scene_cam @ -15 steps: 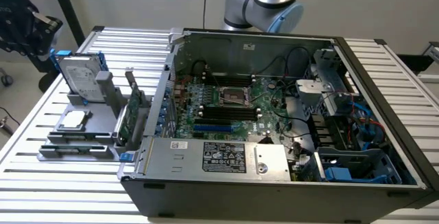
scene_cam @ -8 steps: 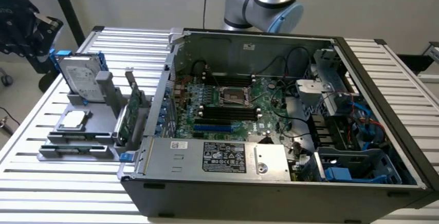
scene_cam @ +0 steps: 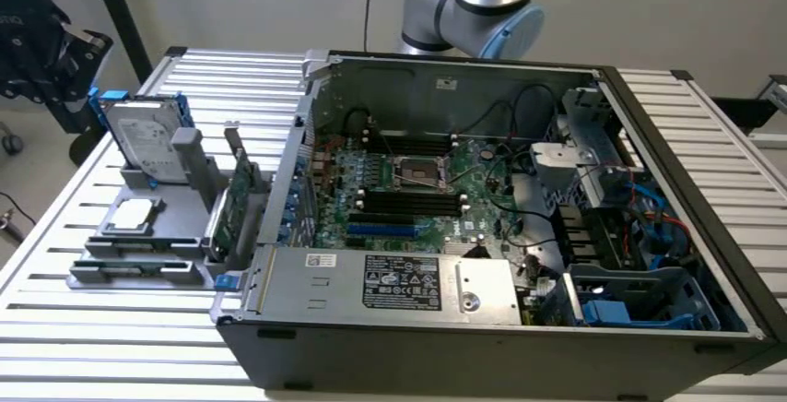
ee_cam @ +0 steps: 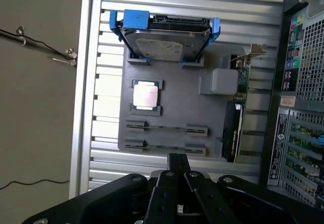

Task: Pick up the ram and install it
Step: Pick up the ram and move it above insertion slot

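A Universal Robots arm [scene_cam: 474, 5] rises beyond the open computer case [scene_cam: 492, 337], whose power-supply label [scene_cam: 406, 284] is too small to read. Its gripper [ee_cam: 176, 158], clenched on nothing, hangs over the grey fixture [ee_cam: 172, 112] at the exterior view's left, nearest the ram [ee_cam: 167, 127] standing edge-on in its holders.

The ram [scene_cam: 138, 246] is a long, thin stick at the lower left of the exterior view. It stands level on its long edge, clipped at both ends in the grey holder [scene_cam: 176, 212]. In the wrist view the ram [ee_cam: 167, 127] shows edge-on as a dark, narrow line, and its chips cannot be made out.
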Motion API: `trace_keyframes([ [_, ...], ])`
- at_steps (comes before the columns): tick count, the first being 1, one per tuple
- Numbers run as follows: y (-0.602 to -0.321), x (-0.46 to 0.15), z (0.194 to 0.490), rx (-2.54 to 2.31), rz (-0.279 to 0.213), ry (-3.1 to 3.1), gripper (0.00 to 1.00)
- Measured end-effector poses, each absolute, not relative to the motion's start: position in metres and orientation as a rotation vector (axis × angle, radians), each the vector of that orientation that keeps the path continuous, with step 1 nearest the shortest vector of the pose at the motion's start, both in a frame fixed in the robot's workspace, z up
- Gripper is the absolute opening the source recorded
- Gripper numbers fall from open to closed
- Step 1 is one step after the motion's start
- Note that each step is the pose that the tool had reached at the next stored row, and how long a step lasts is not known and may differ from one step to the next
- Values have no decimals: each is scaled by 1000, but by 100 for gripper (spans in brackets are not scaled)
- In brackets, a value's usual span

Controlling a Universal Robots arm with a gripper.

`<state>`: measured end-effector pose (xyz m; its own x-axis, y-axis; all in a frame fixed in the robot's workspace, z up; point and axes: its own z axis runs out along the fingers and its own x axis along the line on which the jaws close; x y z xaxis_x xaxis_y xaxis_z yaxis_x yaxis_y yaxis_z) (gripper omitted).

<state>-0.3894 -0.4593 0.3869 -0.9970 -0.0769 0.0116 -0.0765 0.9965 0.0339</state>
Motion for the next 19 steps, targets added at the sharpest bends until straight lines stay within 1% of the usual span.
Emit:
trace_keyframes([
  [10,-459,-390,387,136,-52,-3125,11],
  [19,-459,-391,384,376,-50,-3102,11],
])
